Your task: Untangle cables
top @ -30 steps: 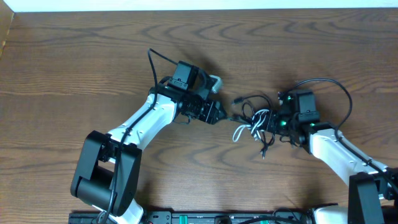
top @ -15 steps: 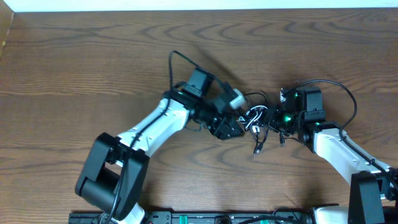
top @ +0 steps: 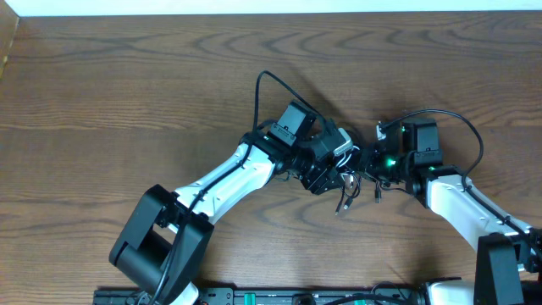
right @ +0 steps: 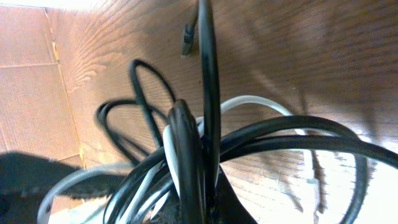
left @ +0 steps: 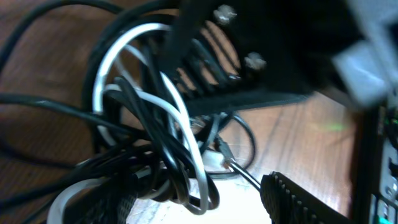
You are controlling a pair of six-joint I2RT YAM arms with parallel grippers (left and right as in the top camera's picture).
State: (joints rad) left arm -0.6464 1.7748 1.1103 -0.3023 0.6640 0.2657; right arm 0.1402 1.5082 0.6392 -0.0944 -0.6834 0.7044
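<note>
Change, left arm: the left gripper point(top: 340, 172) has swung right from the open table and now sits against the cables point(top: 354, 180).
Change, right arm: the right gripper point(top: 373, 168) stays almost where it was half a second ago.
Change, tangle: the cables, which were spread out loosely between the grippers a second ago, are now bunched tight. The white loops are mostly hidden from overhead.
Left jaws: they stand apart. The wrist view shows a ridged finger point(left: 292, 199) low on the right, and the white cable point(left: 121, 53) and black cable point(left: 37, 102) loop in the gap. No grip is visible.
Right jaws: they are closed on the bundle, with black cable point(right: 205, 93) and white cable point(right: 261, 102) fanning out from the pinch.
Task's thing: the cables lie right of centre, between the two grippers. One black plug end point(top: 341, 206) trails toward the near side.
Edges: a pale strip point(top: 254, 7) runs along the table's far edge. The arm bases stand along the near edge.
Open room: there is wide bare wood to the left and far side, and less to the right.
Surface: a dark, strongly grained wooden table point(top: 102, 102).
Room: cardboard point(right: 31, 93) stands beside the table.
</note>
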